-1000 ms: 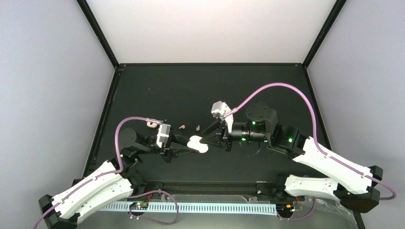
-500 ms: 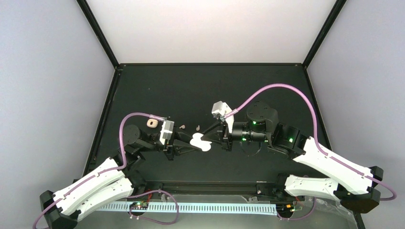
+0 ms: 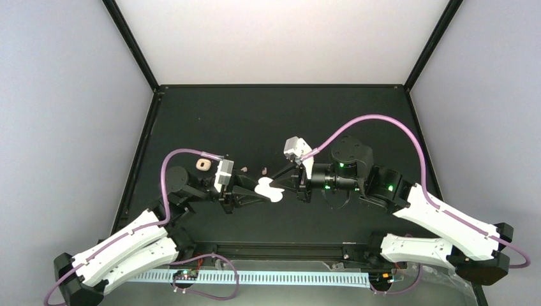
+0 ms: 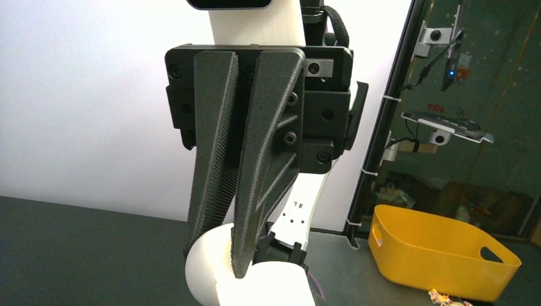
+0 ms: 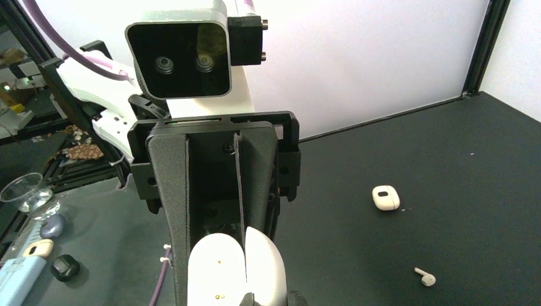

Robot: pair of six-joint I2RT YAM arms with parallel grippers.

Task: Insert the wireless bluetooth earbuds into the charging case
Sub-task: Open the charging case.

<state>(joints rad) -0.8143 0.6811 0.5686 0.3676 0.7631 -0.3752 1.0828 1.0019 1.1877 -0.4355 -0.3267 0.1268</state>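
Observation:
The white charging case (image 3: pixel 268 189) hangs open like a clamshell above the black mat, between my two grippers. My left gripper (image 3: pixel 257 190) comes from the left and is shut on one half. My right gripper (image 3: pixel 279 183) comes from the right and is shut on the other half. In the right wrist view the case (image 5: pixel 223 268) shows a flat inner face with small gold dots beside a rounded half. In the left wrist view two dark fingers (image 4: pixel 261 178) stand close together, pinching the case (image 4: pixel 204 268). Two pale earbuds (image 3: pixel 243 169) (image 3: pixel 264 171) lie just behind the case; one earbud (image 5: pixel 424 277) shows in the right wrist view.
A second small pale case (image 3: pixel 203 164) (image 5: pixel 386 197) lies shut on the mat behind the left wrist. Purple cables (image 3: pixel 376 118) arc over both arms. A yellow bin (image 4: pixel 440 252) stands beyond the table's right edge. Black frame posts (image 3: pixel 131 43) rise at the far corners.
My right gripper's fingers have closed onto the case. The left arm has carried the case slightly to the right and away from the bases.

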